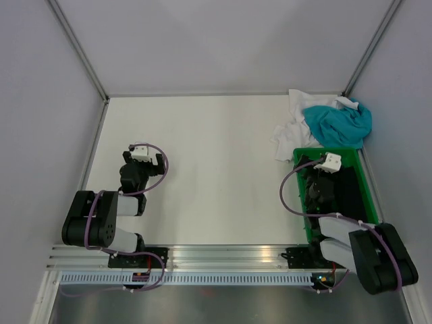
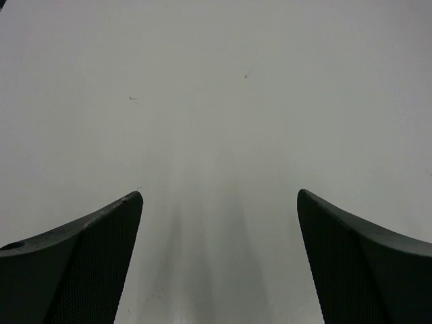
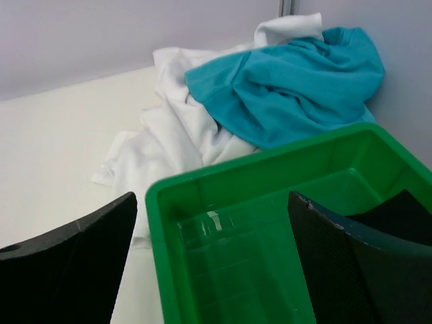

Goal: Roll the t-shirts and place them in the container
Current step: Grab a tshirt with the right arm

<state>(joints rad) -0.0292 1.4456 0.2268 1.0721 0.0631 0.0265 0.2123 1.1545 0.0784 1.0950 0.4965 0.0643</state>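
Note:
A white t-shirt point(image 1: 291, 131) lies crumpled at the table's far right corner, and a teal-blue t-shirt point(image 1: 341, 125) lies bunched on top of it. Both show in the right wrist view, the white t-shirt point(image 3: 179, 131) left and the teal-blue t-shirt point(image 3: 297, 84) right. My right gripper point(image 1: 314, 164) is open and empty above the far part of the green crate, short of the shirts; in its own view the right gripper point(image 3: 212, 199) frames the crate's corner. My left gripper point(image 1: 145, 160) is open and empty over bare table at the left; in the left wrist view it point(image 2: 219, 196) holds nothing.
A green plastic crate point(image 1: 358, 179) stands at the right side, just in front of the shirts, with its far rim point(image 3: 263, 162) close to them. Grey walls enclose the table at the back and sides. An aluminium rail point(image 1: 223, 255) runs along the near edge.

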